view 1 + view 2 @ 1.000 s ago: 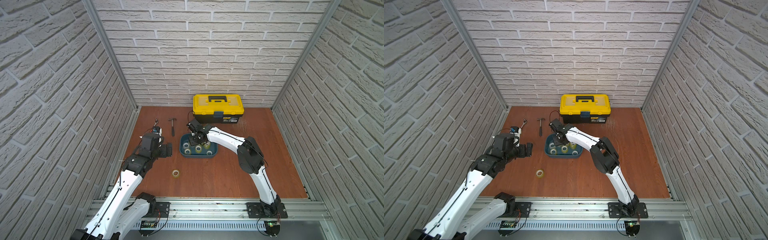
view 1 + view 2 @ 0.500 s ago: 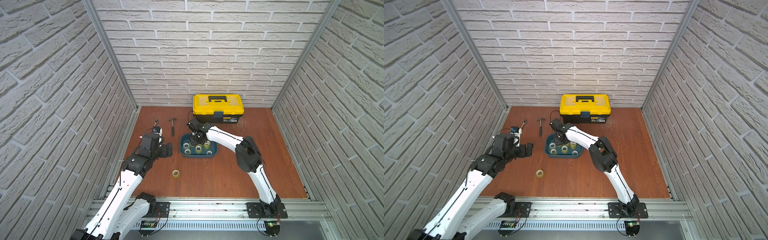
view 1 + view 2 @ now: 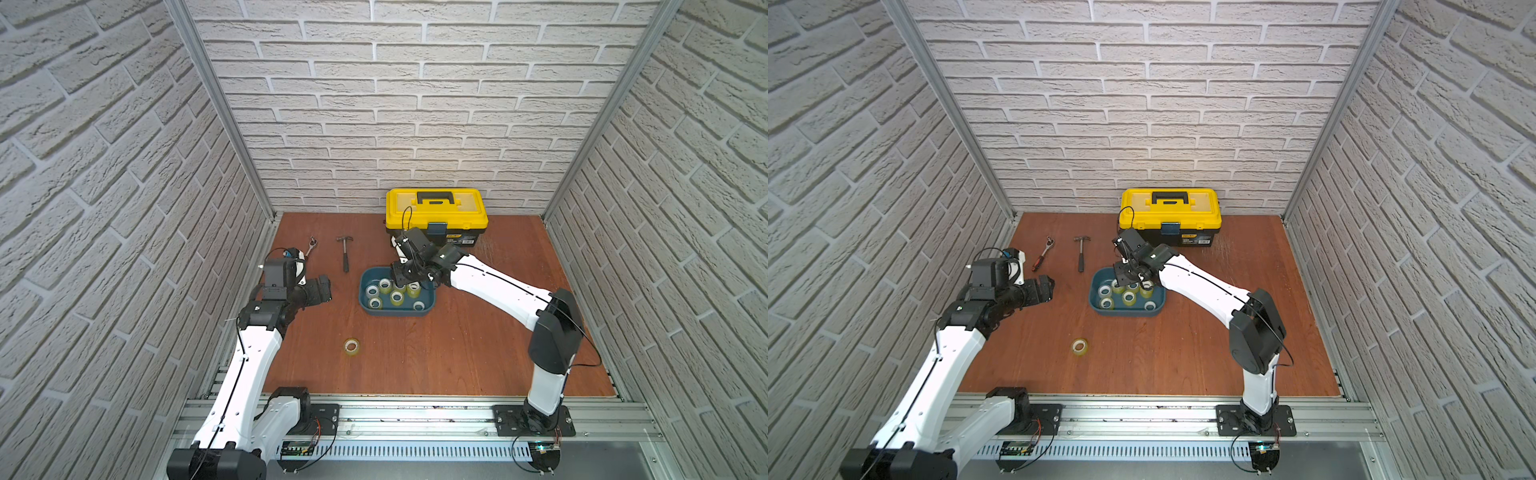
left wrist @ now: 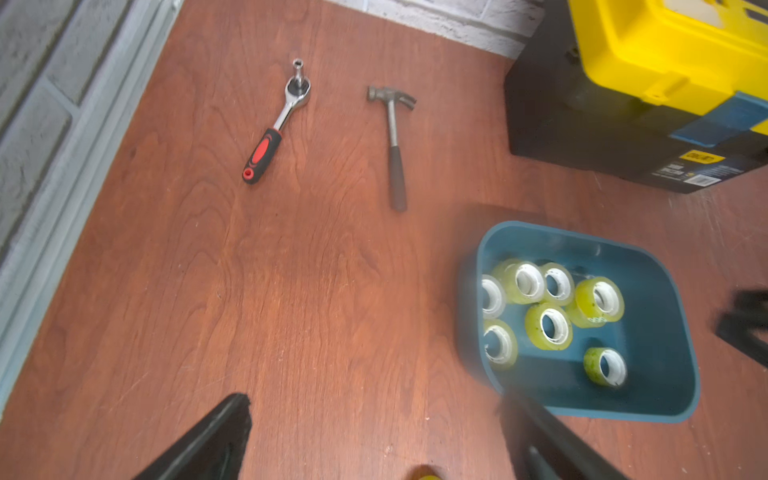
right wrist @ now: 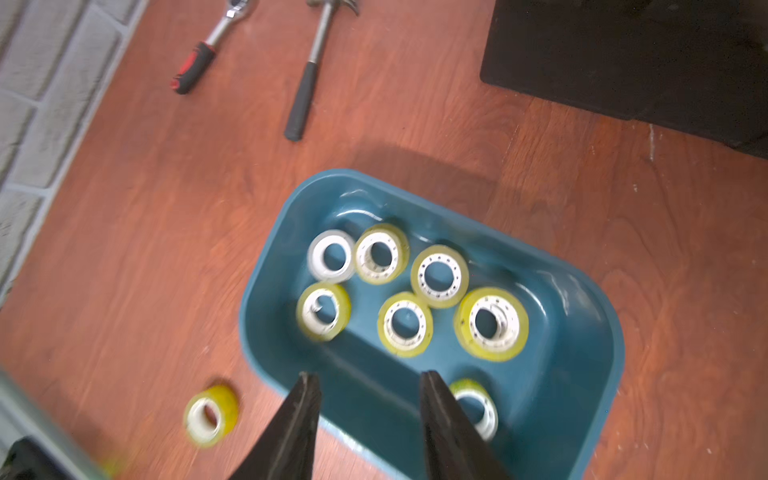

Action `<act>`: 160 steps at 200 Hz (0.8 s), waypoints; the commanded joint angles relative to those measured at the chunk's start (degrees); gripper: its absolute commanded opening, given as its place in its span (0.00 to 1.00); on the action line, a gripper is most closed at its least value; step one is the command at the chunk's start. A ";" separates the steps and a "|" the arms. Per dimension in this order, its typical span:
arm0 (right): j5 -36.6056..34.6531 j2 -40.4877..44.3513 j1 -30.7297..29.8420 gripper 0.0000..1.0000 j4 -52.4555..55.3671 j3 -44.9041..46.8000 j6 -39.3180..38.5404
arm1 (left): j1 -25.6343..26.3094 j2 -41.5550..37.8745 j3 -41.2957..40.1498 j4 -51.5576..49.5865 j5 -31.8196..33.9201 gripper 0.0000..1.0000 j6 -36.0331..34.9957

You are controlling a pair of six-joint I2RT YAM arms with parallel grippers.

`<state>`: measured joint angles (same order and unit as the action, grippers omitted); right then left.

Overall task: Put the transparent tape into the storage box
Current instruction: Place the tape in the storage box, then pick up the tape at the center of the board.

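Note:
The storage box (image 3: 365, 308) (image 3: 1097, 309) is a shallow teal tub in the middle of the floor, and several rolls of transparent tape (image 3: 396, 297) (image 3: 1128, 296) (image 5: 405, 324) (image 4: 548, 326) lie inside it. One more roll (image 3: 351, 346) (image 3: 1079, 346) (image 5: 211, 414) lies on the bare floor, nearer the front than the tub. My right gripper (image 3: 405, 276) (image 3: 1128, 277) (image 5: 368, 376) hangs over the tub's far part, open, with nothing between its fingers. To the left of the tub my left gripper (image 3: 326, 286) (image 3: 1048, 286) (image 4: 374, 403) is open and empty, above the floor.
A yellow-and-black toolbox (image 3: 436, 212) (image 3: 1169, 214) stands at the back wall, just behind the tub. A hammer (image 3: 345, 253) (image 4: 395, 141) and a red-handled ratchet (image 3: 311, 246) (image 4: 274, 124) lie at the back left. Brick walls close in three sides.
My right gripper's jaws have come apart above the tub, and its wrist has risen clearly and moved to the right. The left arm has moved a little to the left and turned; the loose roll has stayed where it was.

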<state>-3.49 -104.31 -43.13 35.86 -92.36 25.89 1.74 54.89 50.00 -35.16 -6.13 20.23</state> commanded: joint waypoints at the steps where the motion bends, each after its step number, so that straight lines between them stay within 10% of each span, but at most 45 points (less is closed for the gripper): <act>1: 1.28 3.33 -2.95 0.44 -4.96 6.56 2.16 | -0.77 -0.20 0.87 1.49 -3.72 0.98 0.40; 160: 3.75 -3.85 -17.57 0.39 -19.12 17.13 12.03 | -3.56 -2.66 -0.10 1.40 -1.05 0.98 1.29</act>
<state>-0.64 -106.04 -59.02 19.00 -73.06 36.75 -0.78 52.16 50.00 -35.16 -6.79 20.91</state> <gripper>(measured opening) 0.389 0.983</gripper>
